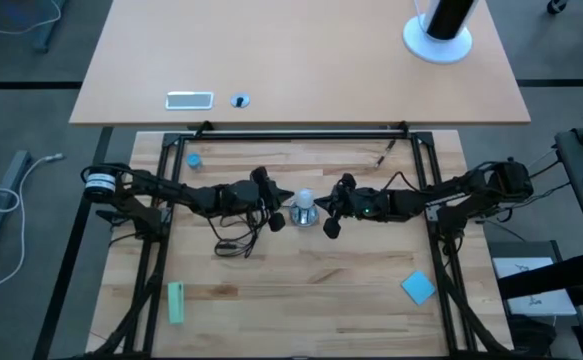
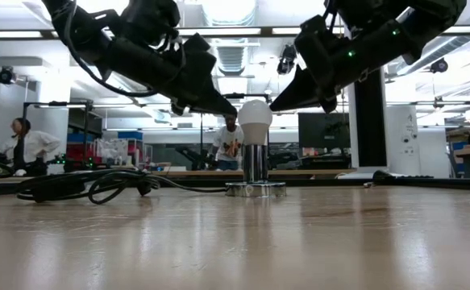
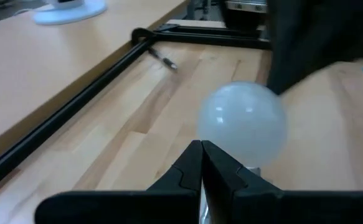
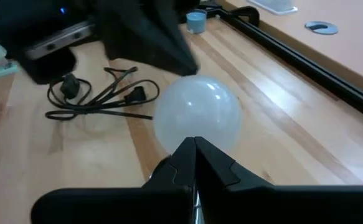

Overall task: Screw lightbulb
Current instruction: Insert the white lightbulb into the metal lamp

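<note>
high: overhead, straight down, far | low: table-level, facing room | L/R wrist: close, opposite sides | all share lightbulb point(image 1: 304, 199)

Ceiling strip lights point(image 2: 49, 35) over a workshop, people point(image 2: 25, 149) seated at benches

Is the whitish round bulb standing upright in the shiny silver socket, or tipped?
Upright: the whitish round bulb sits straight atop the shiny silver socket. How deeply it is threaded cannot be told.
</note>
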